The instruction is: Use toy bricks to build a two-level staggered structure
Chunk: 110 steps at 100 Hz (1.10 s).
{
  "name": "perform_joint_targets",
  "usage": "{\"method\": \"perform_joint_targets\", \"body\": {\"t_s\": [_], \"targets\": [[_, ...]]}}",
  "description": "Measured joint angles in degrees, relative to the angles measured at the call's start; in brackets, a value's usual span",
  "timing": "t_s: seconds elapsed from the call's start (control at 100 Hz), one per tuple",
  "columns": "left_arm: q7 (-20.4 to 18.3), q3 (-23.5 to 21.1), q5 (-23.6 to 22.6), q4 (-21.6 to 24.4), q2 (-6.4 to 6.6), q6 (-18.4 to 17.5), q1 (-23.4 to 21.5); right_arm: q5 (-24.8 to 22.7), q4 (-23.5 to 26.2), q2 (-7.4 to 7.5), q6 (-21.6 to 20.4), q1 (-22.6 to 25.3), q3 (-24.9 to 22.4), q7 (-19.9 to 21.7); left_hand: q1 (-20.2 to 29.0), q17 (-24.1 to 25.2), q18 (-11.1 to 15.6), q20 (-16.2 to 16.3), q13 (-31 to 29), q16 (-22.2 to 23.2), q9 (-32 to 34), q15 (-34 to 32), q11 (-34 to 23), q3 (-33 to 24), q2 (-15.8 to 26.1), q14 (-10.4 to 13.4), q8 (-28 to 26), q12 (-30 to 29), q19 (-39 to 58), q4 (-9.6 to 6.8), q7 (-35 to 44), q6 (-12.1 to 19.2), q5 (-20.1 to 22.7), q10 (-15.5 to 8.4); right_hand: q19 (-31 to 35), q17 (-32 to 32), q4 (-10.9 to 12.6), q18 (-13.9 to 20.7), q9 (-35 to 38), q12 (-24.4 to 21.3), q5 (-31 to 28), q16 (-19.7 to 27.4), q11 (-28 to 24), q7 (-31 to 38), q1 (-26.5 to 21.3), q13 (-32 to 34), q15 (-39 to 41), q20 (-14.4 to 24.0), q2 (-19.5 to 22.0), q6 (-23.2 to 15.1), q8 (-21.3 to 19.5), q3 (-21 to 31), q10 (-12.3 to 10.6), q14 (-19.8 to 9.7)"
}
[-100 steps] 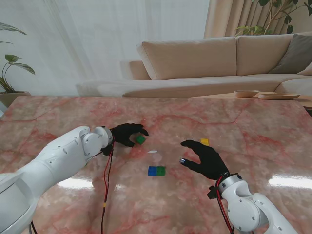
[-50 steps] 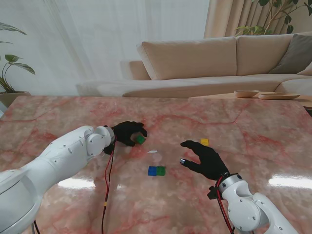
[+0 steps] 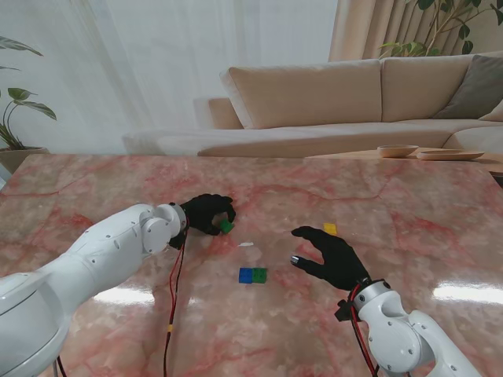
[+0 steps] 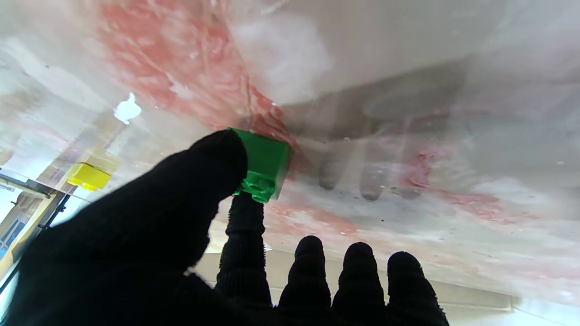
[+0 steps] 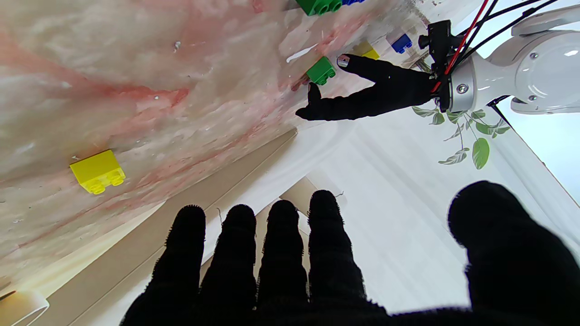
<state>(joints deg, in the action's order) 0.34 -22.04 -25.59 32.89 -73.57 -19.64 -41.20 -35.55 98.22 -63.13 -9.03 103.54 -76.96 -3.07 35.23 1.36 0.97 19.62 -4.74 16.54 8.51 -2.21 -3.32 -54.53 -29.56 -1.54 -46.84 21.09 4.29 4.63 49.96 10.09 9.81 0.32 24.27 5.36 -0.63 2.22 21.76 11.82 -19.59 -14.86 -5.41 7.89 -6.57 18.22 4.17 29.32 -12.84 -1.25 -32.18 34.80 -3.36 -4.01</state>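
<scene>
On the tabletop (image 3: 94, 188), my left robot hand (image 3: 206, 214) pinches a green brick (image 3: 226, 226); my right robot hand (image 3: 334, 255) hovers spread, empty, beside the blue-green pair (image 3: 252, 275), bare marble around.

High stand view, close wrist views, sharing green brick (image 3: 226, 226)
</scene>
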Motion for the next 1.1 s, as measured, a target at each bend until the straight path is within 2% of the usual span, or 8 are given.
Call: {"method": "perform_joint_targets", "body": {"t_s": [0.3,0.34,0.39,0.4,0.46,0.61,0.87,1.1], "targets": [[-0.23,1.37,-0.70,-0.59,-0.11,-0.48,0.50,0.05,-0.15,0.00,-0.26,0.00,-0.04,-0.12,0.90,0.00,0.00,0.64,0.00,0.66,0.00,0.00,-1.33,-0.09,0.00,0.00,1.37,0.00,0.02,0.00,0.00,0.01,0.04,0.00,0.00,0.00,0.00,0.00,0.00,0.00,0.00,0.00,0.00,0.00,0.00,-0.02,0.00,0.00,0.00,-0.59,0.00,0.58,0.00,0.00],[-0.16,1.37,-0.83,-0.59,-0.10,-0.45,0.50,0.06,-0.18,0.00,-0.28,-0.01,-0.04,-0.12,0.90,0.00,0.00,0.67,0.00,0.81,0.00,0.00,-1.50,-0.07,1.16,0.00,0.84,0.00,0.02,0.01,1.51,0.25,1.83,0.00,0.00,0.00,0.00,0.00,0.00,0.00,0.00,0.00,0.00,0.00,0.00,-0.02,0.00,0.00,0.00,-0.60,0.00,0.58,0.00,0.00],[-0.02,1.23,-0.96,-0.54,-0.08,-0.32,0.46,0.06,-0.20,0.00,-0.31,-0.01,-0.04,-0.12,0.67,0.00,0.00,0.72,0.00,1.33,0.01,0.00,-2.28,2.35,1.22,0.00,0.20,0.00,0.02,1.85,2.24,0.74,3.21,0.00,0.00,0.00,0.00,0.00,0.00,0.00,0.00,0.00,0.00,0.00,0.00,-0.02,0.00,0.00,0.00,-0.60,0.00,0.59,0.00,0.00],[0.05,1.19,-1.00,-0.53,-0.08,-0.30,0.44,0.06,-0.20,0.00,-0.31,-0.01,-0.04,-0.12,1.81,0.00,0.00,0.77,0.00,1.56,0.01,0.00,-2.73,3.37,0.95,0.00,0.05,0.00,0.02,2.80,2.52,0.87,3.71,0.00,0.00,0.00,0.00,0.00,0.00,0.00,0.00,0.00,0.00,0.00,0.00,-0.02,0.00,0.00,0.00,-0.60,0.00,0.59,0.00,0.00],[0.55,1.05,-1.19,-0.52,-0.07,-0.27,0.33,0.06,-0.21,0.00,-0.34,-0.01,-0.03,-0.12,3.37,0.00,0.00,1.35,0.00,2.15,0.03,0.00,-3.28,6.78,1.52,0.00,0.04,-0.09,0.06,5.46,3.39,1.41,4.46,0.00,0.00,0.00,0.00,0.00,0.00,0.00,0.00,0.00,0.00,0.00,0.00,-0.03,0.00,0.00,0.00,-0.60,0.00,0.59,0.00,0.00],[1.56,-0.61,-1.93,0.79,0.40,0.08,-0.58,0.06,-0.23,0.00,-0.37,-0.01,0.01,-0.07,6.43,0.00,0.04,2.09,0.00,3.64,0.88,0.00,-5.42,14.34,1.46,0.00,1.17,-0.76,0.15,5.61,4.12,1.45,6.66,-0.01,0.00,-0.01,0.00,0.00,-0.01,0.00,0.00,0.00,0.00,0.00,0.00,-0.04,0.00,0.00,0.00,-0.63,0.00,0.59,0.00,0.00],[1.44,-5.06,-5.24,10.59,3.81,4.14,-4.38,0.06,-0.24,0.01,-0.34,0.00,0.19,-0.16,7.39,0.00,0.04,2.78,0.00,4.94,1.18,0.00,-7.24,16.23,1.40,0.00,2.99,-1.32,0.19,5.69,4.12,1.45,7.66,-0.02,0.00,-0.02,0.00,0.00,-0.12,0.00,0.00,-0.01,0.00,0.00,0.00,-0.06,0.00,0.00,0.00,-0.67,0.00,0.59,0.00,0.00],[-5.49,-11.72,-10.34,24.96,8.47,10.47,-10.77,0.02,-0.48,0.01,-0.34,-0.12,0.75,-0.77,7.94,0.33,0.04,3.63,0.00,6.06,1.85,0.00,-10.45,16.91,1.33,0.00,4.71,-2.07,0.75,5.74,4.02,0.13,8.81,-0.02,0.00,-0.08,0.00,0.00,-0.13,0.00,0.00,-0.01,0.00,0.00,0.00,-0.07,0.00,0.00,0.00,-0.68,0.00,0.60,0.00,0.00]]}}
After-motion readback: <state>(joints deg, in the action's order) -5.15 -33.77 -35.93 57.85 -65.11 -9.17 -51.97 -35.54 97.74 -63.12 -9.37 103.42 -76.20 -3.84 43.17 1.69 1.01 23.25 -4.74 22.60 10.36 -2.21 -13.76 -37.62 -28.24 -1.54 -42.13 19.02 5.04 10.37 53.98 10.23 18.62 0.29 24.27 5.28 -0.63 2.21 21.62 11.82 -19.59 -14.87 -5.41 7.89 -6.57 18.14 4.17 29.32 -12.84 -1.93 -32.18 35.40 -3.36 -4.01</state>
